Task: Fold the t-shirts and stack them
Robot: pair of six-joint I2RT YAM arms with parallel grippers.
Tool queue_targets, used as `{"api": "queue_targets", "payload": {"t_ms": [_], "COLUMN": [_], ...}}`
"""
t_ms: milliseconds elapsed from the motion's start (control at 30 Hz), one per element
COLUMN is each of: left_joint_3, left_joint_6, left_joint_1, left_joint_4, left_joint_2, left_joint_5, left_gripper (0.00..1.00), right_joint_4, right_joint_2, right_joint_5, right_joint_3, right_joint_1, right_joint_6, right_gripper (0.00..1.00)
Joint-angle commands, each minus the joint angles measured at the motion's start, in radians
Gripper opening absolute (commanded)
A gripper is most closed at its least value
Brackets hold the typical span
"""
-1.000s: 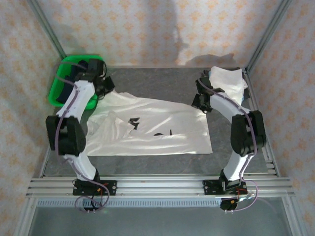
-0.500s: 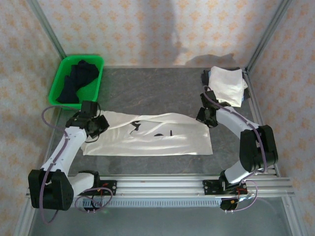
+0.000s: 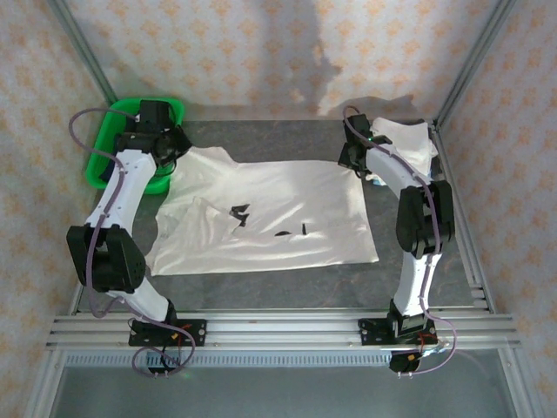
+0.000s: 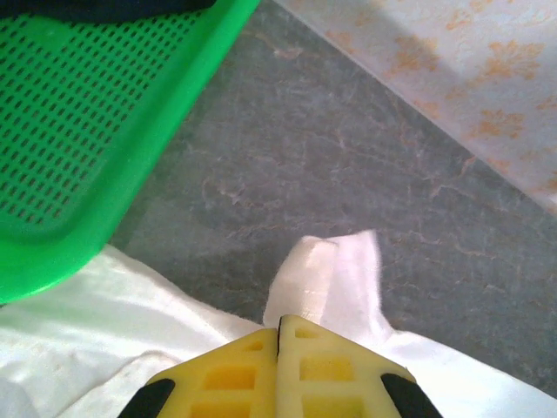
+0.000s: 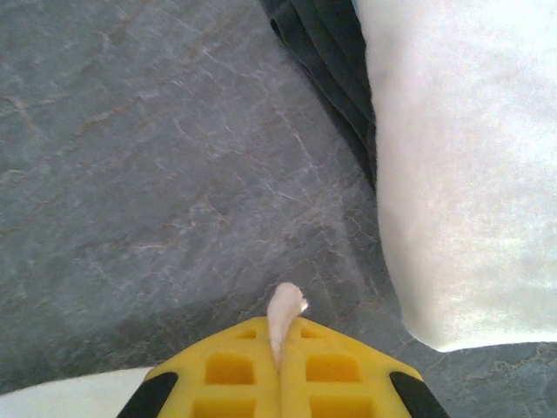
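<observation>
Several shirts are on the table. The spread t-shirt (image 3: pixel 270 222) lies mid-table with its long axis left to right, its rumpled sleeve end toward the green basket (image 3: pixel 97 167) and its straight edge to the right. It is white with small black marks. The left gripper (image 4: pixel 278 326) pinches its far-left corner and the right gripper (image 5: pixel 280 335) its far-right corner. The stack of folded t-shirts (image 3: pixel 405 148) sits at the far right.

t-shirt (image 3: pixel 287 222): spread flat | left tool (image 3: pixel 178 149), right tool (image 3: pixel 351 163): gripping far corners

t-shirt (image 3: pixel 270 218) unfolded, spread wide, far edge drawn back
</observation>
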Motion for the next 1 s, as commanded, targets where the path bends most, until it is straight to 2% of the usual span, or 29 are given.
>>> {"api": "queue_targets", "payload": {"t_ms": [0, 300, 433, 633, 767, 900, 967], "left_joint_3": [-0.098, -0.382, -0.499, -0.698, -0.787, -0.828, -0.834], "left_joint_6": [0.026, 0.003, 0.014, -0.018, -0.045, -0.054, -0.051], "left_joint_1": [0.008, 0.014, 0.015, 0.015, 0.015, 0.014, 0.014], "left_joint_4": [-0.021, 0.008, -0.014, 0.011, 0.013, 0.003, -0.011], "left_joint_2": [-0.052, -0.297, -0.391, -0.517, -0.587, -0.629, -0.645], "left_joint_5": [0.013, 0.068, 0.05, 0.093, 0.118, 0.132, 0.13], "left_gripper": [0.0, 0.0, 0.0, 0.0, 0.0, 0.0, 0.0], "right_joint_4": [0.002, 0.123, 0.105, -0.038, -0.022, -0.053, -0.071], "right_joint_2": [-0.019, -0.209, -0.271, -0.317, -0.283, -0.254, -0.272], "right_joint_5": [-0.052, -0.112, -0.184, -0.14, -0.193, -0.173, -0.124], "right_joint_3": [-0.047, -0.34, -0.414, -0.431, -0.445, -0.446, -0.466], "right_joint_1": [-0.013, -0.014, -0.014, -0.014, -0.015, -0.014, -0.015], "right_joint_6": [-0.015, -0.013, -0.003, 0.088, 0.161, 0.21, 0.235], "right_gripper": [0.04, 0.1, 0.22, 0.4, 0.42, 0.41, 0.42]}}
